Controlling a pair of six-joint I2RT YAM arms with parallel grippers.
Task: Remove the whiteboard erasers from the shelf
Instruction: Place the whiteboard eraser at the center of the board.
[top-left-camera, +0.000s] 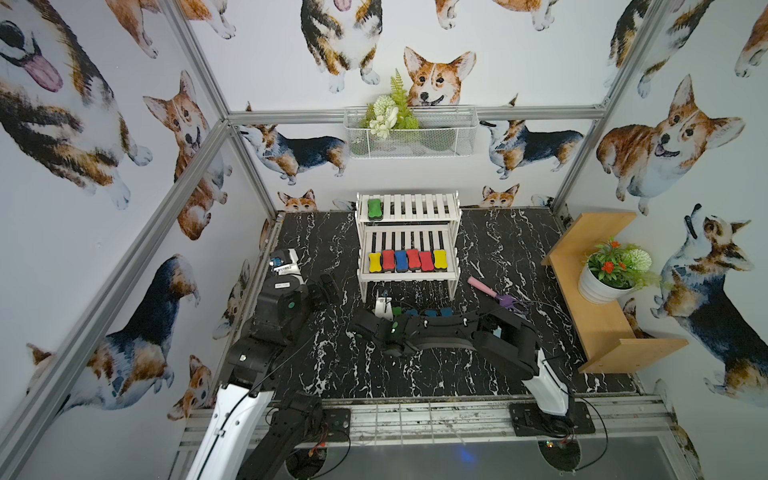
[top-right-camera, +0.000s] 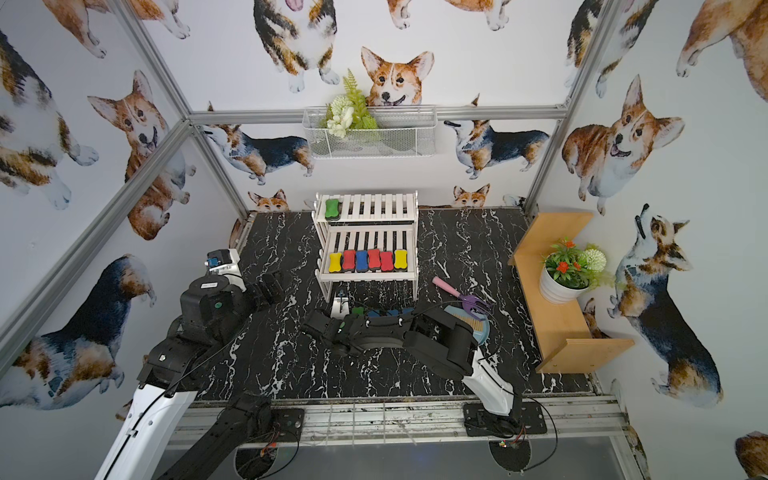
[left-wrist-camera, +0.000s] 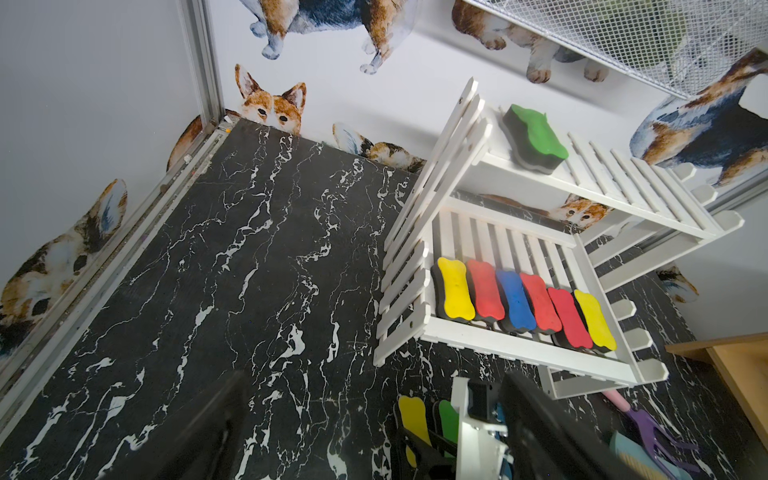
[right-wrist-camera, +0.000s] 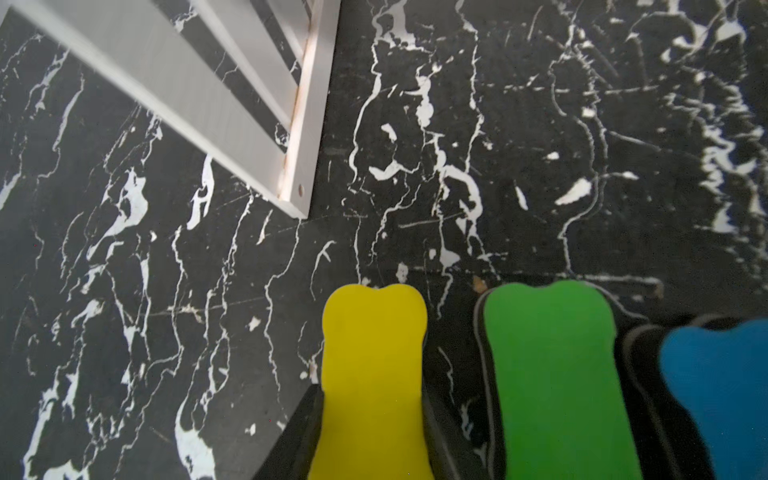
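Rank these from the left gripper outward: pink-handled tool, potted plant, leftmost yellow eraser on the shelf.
In a top view, from the left gripper:
1. Leftmost yellow eraser, lower tier.
2. Pink-handled tool, right of the shelf.
3. Potted plant, far right.

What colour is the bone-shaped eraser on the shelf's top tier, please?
Green eraser, best in left wrist view.
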